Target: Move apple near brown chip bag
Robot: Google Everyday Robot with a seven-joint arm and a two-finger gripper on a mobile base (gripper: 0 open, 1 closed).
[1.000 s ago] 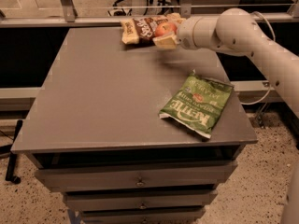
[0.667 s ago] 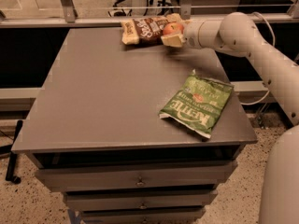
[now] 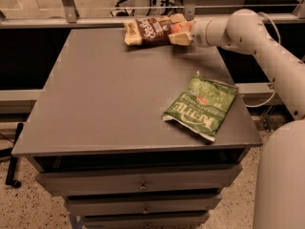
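Item 1. Green chip bag (image 3: 200, 106), laid flat on the near right part of the table (image 3: 95, 99): the brand name "KETTLE" was printed in large white capitals and was seen upside down from the camera. Smaller white print beside it and a small red mark above it could not be read.

Item 2. Brown chip bag (image 3: 148, 31), laid at the far edge: white lettering was noted on the dark panel but could not be made out.

Item 3. Gripper (image 3: 176, 28), found just right of the brown chip bag and slightly open by the apple (image 3: 175, 27): no marking was seen.
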